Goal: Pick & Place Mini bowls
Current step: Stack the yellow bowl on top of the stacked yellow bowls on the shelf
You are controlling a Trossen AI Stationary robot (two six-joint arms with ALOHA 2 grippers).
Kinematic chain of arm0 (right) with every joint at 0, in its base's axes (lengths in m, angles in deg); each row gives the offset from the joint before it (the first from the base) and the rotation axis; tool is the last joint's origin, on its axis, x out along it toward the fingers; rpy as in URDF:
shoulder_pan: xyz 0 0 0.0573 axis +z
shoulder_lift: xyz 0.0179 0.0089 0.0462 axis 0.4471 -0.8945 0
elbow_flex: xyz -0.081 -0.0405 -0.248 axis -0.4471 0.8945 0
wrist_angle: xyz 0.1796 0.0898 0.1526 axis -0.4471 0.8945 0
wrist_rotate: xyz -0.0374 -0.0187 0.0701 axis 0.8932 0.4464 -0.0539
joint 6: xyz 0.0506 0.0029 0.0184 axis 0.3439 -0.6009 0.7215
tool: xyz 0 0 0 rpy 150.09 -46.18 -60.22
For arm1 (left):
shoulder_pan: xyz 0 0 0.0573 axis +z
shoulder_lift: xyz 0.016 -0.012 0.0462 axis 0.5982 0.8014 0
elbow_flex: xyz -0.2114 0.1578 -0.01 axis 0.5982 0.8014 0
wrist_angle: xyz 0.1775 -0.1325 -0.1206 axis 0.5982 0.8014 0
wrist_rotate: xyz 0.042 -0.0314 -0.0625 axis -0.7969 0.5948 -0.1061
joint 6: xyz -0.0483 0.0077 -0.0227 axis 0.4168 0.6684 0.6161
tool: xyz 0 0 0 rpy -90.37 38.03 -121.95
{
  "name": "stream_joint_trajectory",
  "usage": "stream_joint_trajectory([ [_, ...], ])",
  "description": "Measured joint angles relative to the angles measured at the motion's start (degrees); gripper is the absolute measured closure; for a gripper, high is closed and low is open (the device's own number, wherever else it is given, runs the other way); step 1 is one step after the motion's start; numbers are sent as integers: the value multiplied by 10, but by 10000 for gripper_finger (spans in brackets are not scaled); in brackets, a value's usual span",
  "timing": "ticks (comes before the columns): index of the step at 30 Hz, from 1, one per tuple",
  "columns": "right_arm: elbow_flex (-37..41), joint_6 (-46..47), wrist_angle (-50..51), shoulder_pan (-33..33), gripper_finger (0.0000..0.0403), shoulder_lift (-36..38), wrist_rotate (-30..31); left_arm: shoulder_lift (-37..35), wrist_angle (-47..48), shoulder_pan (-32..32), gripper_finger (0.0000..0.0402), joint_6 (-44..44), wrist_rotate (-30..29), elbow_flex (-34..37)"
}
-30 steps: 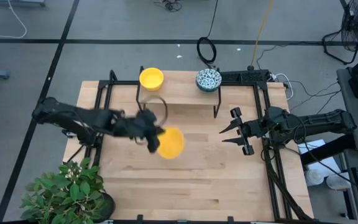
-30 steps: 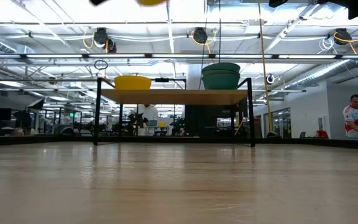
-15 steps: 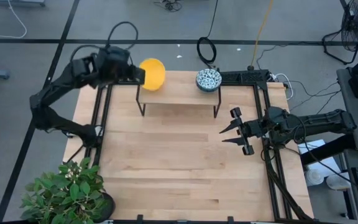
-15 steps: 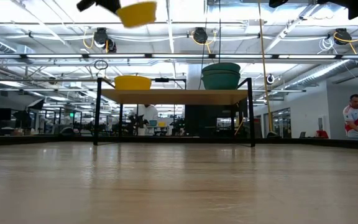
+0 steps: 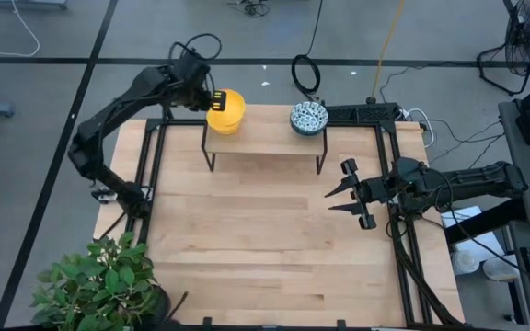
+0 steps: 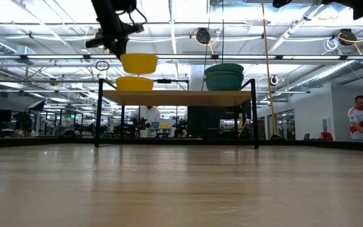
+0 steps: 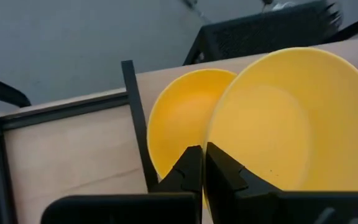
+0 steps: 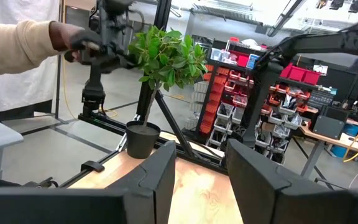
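My left gripper [image 5: 212, 99] is over the far left end of the raised wooden shelf [image 6: 181, 97], shut on a plain yellow mini bowl [image 6: 138, 62]. Right below it a second yellow mini bowl [image 6: 135, 83] stands on the shelf by its base. At the shelf's right end stand blue-green patterned mini bowls [image 5: 308, 118], stacked as the low view shows [image 6: 224, 76]. My right gripper [image 5: 343, 195] waits open at the table's right side, nothing between its fingers [image 8: 160, 168]. My left gripper pinches the held yellow bowl's rim [image 7: 211, 134], one finger [image 7: 188, 171] outside the wall and the other [image 7: 229, 177] inside the hollow. The fingers slant down from the table's left side. The bowl hangs about level, mouth up, just above the bowl on the shelf.
The shelf stands on thin black legs [image 5: 208, 152] at the table's far side. A potted plant [image 5: 99, 285] sits at the near left corner. Black frame rails [image 5: 150, 175] run along both table sides. A person's sleeve and hand [image 8: 36, 40] show beyond the table in the right wrist view.
My left gripper has carried the yellow bowl from over the table's middle toward the far left, over the shelf, then down toward the yellow bowl there. The wrist has turned, and the bowl, tilted before, now hangs about level.
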Motion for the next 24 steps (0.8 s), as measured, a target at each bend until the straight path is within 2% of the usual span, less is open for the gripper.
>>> stream_joint_trajectory([
  [6, 0, 0, 7, 0, 273, 0, 0, 37, 3, 20, 399, -3, 7, 0],
  [15, 0, 0, 8, 0, 273, 0, 0, 45, 40, 30, 396, -7, 7, 0],
  [24, 0, 0, 8, 0, 273, 0, 0, 45, 43, 21, 323, -59, 5, 0],
])
